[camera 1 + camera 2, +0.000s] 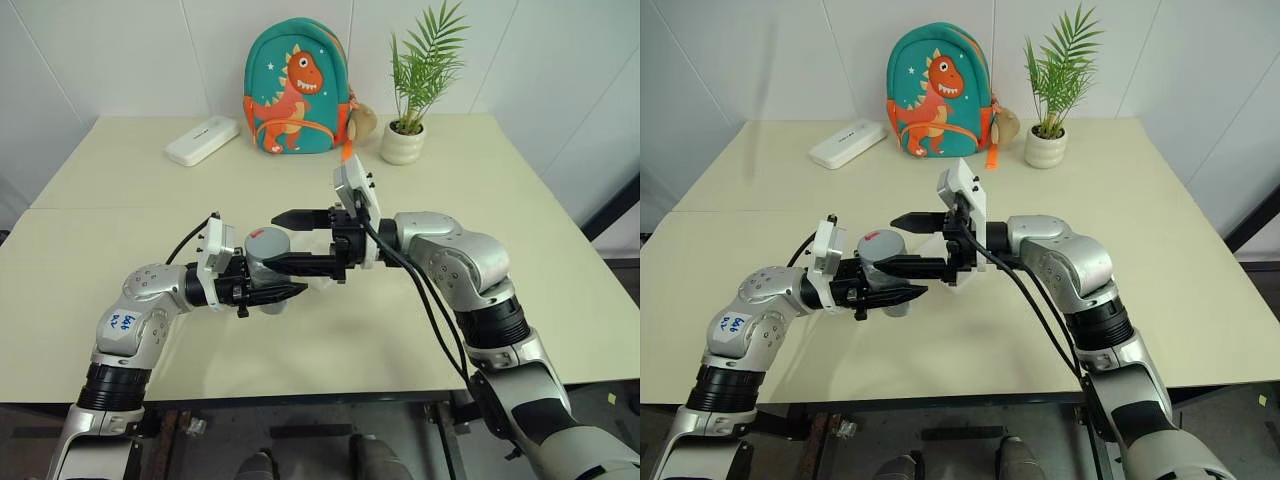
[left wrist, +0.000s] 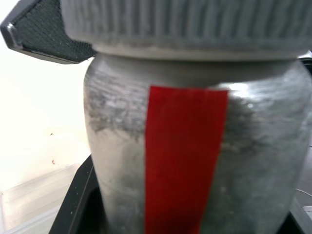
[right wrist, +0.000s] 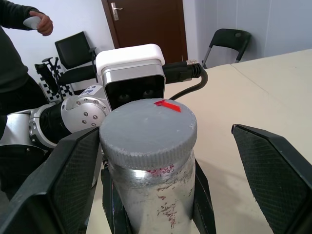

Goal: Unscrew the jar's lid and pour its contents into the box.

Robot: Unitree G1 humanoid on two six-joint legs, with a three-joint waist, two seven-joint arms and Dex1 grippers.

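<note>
While the jar (image 1: 266, 268) sat upright above the near middle of the cream table (image 1: 120, 240), its grey lid (image 3: 147, 131) was on, ribbed at the rim and carrying a small red patch on top (a red strip ran down the jar's silver side, plain in the left wrist view). The left gripper (image 1: 283, 293) was clenched around the jar's body, pointing toward the robot's right. The right gripper (image 1: 275, 240) came in from the opposite side at lid height, its fingers (image 3: 275, 170) spread wide on either side of the lid and not touching it. Farther back on the table lay a flat white case (image 1: 203, 139), a teal dinosaur backpack (image 1: 295, 88) against the wall, and a white potted plant (image 1: 410, 125) beside it. A person (image 3: 17, 58) stood in the right wrist view's background, near black chairs (image 3: 73, 48).
</note>
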